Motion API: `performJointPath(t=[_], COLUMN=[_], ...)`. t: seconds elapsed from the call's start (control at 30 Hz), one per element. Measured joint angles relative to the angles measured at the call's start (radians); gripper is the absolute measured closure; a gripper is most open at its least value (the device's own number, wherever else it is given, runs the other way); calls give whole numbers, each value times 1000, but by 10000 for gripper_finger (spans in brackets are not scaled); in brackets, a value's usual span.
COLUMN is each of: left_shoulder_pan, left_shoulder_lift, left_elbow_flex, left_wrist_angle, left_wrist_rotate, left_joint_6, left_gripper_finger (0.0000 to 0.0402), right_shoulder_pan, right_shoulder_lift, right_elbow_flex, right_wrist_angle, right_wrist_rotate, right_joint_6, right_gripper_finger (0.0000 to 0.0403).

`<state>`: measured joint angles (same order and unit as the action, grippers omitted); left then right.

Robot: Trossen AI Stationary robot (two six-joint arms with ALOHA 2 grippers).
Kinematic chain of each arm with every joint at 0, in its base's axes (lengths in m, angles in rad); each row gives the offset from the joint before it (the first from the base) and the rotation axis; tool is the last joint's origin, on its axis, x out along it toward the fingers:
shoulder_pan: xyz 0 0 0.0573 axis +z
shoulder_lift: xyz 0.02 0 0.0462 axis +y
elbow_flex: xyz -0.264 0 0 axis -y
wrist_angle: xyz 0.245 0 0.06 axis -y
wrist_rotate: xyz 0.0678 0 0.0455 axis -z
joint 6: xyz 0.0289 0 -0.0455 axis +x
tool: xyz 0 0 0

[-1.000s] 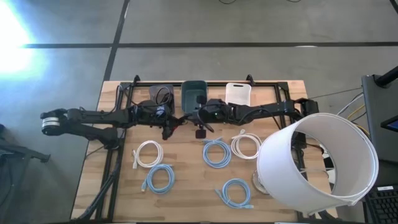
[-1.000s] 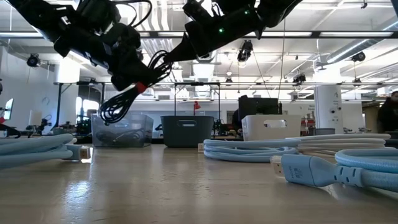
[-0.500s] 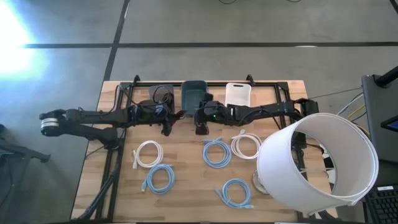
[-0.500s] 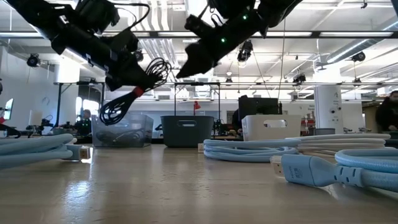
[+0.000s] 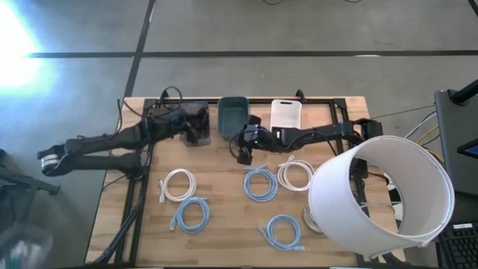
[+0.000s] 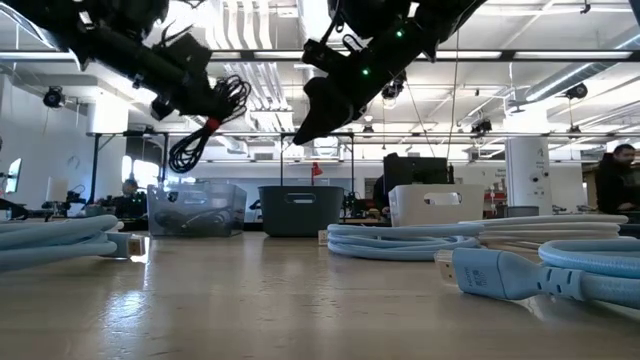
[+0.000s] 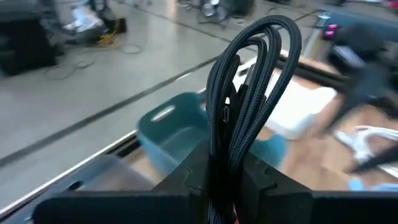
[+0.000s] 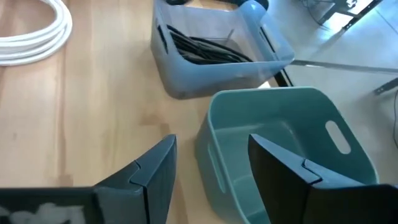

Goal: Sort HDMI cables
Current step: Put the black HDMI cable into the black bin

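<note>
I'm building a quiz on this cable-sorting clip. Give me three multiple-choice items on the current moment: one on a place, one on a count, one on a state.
1. Where is the left gripper?
A. over the clear bin
B. over the white bin
C. over a white coil

2. How many light blue cable coils lie on the table?
A. two
B. three
C. five

3. What is the state of the right gripper?
A. shut on a white cable
B. open and empty
C. shut on a blue cable

Answers:
1 A: the high view puts it above the clear bin, holding the black cable bundle.
2 B: coils at and.
3 B: its fingers stand apart with nothing between them, near the teal bin.
</note>
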<state>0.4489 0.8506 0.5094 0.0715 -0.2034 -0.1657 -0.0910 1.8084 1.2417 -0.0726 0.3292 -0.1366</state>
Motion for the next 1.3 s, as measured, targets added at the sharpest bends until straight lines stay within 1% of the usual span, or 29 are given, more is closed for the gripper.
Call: performJointPath(t=[0.17, 0.27, 0.43, 0.57, 0.67, 0.77, 0.83, 0.9, 0.97, 1.03, 1.13, 1.3], left_shoulder_pan=[111, 156, 170, 170, 171, 171, 171, 171, 172, 168, 162, 162], left_shoulder_lift=[98, 173, 272, 323, 346, 358, 362, 362, 360, 359, 357, 385], left_elbow_flex=[-5, -4, 15, 39, 79, 138, 181, 222, 253, 273, 279, 243], left_wrist_angle=[-3, -1, 5, 0, -46, -152, -236, -311, -365, -387, -385, -382], left_wrist_rotate=[9, 13, 32, 31, 28, 10, -38, -109, -139, -135, -89, -71], left_joint_6=[-30, -40, -32, -10, 1, 1, -2, 9, 45, 63, 66, 40], left_gripper_finger=[358, 358, 343, 314, 292, 270, 258, 249, 244, 244, 246, 246], right_shoulder_pan=[-1, -1, -1, -2, 0, 1, 0, 0, 0, 0, 0, 0], right_shoulder_lift=[0, 0, 0, 0, 0, 0, 0, 0, 0, 0, 0, 0], right_elbow_flex=[5, 4, -1, -1, -3, -3, -3, -4, -4, -4, -4, -4], right_wrist_angle=[2, 1, 0, 1, 1, 1, 1, 1, 1, 1, 1, 1], right_wrist_rotate=[0, 0, -3, -74, -124, -129, -129, -129, -129, -129, -129, -129], right_joint_6=[3, 4, 7, 7, 11, 34, 35, 33, 33, 32, 32, 30], right_gripper_finger=[210, 213, 215, 216, 216, 216, 216, 216, 216, 216, 216, 216])
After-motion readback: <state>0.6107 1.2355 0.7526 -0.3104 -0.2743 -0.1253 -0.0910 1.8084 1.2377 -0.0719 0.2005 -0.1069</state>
